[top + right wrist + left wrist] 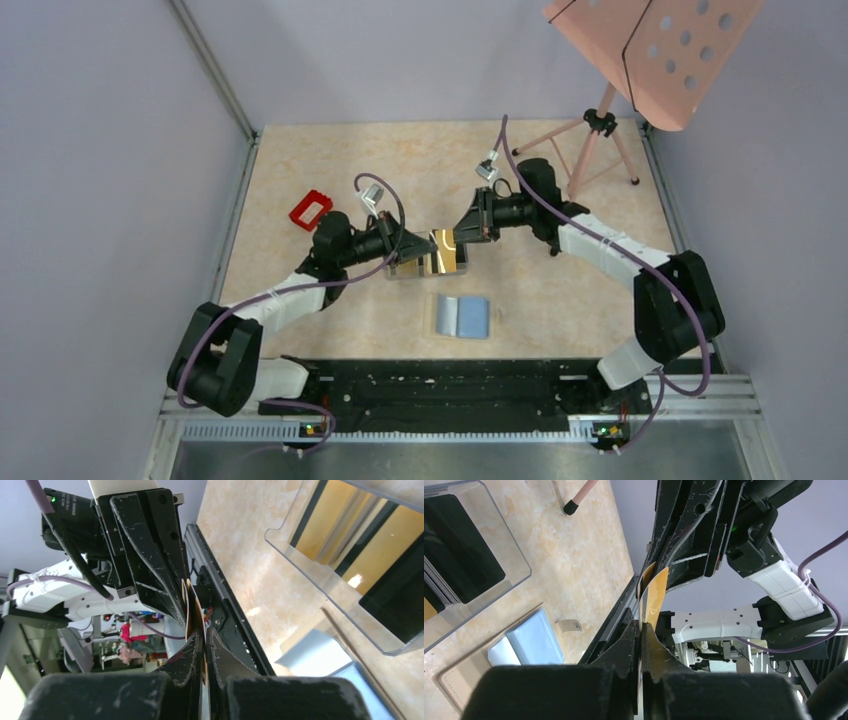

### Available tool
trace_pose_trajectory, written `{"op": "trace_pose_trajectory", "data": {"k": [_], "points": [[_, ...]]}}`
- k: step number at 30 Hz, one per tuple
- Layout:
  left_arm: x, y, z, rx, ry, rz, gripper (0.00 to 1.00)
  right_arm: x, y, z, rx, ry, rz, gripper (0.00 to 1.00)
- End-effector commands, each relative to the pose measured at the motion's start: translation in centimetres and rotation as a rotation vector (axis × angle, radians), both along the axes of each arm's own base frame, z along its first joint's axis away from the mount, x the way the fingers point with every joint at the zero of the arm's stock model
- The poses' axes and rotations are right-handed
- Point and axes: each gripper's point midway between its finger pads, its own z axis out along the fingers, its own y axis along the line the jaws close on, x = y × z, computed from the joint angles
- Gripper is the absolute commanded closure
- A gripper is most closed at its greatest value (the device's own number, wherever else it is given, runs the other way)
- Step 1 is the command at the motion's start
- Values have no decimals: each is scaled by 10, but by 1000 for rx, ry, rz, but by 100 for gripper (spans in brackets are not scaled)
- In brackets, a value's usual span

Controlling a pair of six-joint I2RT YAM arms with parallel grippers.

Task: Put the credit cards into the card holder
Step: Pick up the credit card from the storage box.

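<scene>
Both grippers are shut on the same yellow-gold credit cards (444, 251), held edge-up above the table between them. My left gripper (424, 252) pinches their left edges and my right gripper (461, 240) their right edges. In the left wrist view my left gripper (640, 630) clamps the cards (656, 596). In the right wrist view my right gripper (204, 639) clamps them (193, 611). The card holder (462, 316) lies open in front of them with its light blue lining up; it also shows in the left wrist view (526, 642) and the right wrist view (320, 656). More black (459, 555) and gold (320, 527) cards stand in a clear box.
The clear plastic box (402, 270) sits under my left gripper. A small red frame (310, 209) lies at the back left. A pink stand on a tripod (598, 130) is at the back right. The black rail (440, 385) runs along the near edge.
</scene>
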Motion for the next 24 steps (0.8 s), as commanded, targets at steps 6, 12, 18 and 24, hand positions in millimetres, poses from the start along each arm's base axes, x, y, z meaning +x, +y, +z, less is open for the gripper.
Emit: {"op": "trace_pose_trajectory", "data": {"k": [6, 12, 18, 24], "points": [[19, 6, -19, 33, 17, 60, 100, 49, -39, 16, -139, -168, -212, 100], [25, 6, -20, 26, 22, 61, 99, 59, -50, 19, -142, -174, -246, 100], [29, 5, -22, 12, 30, 64, 96, 63, -55, 20, -143, -178, -263, 100], [36, 10, -27, 28, 39, 84, 97, 65, -61, 25, -142, -182, -281, 100]]}}
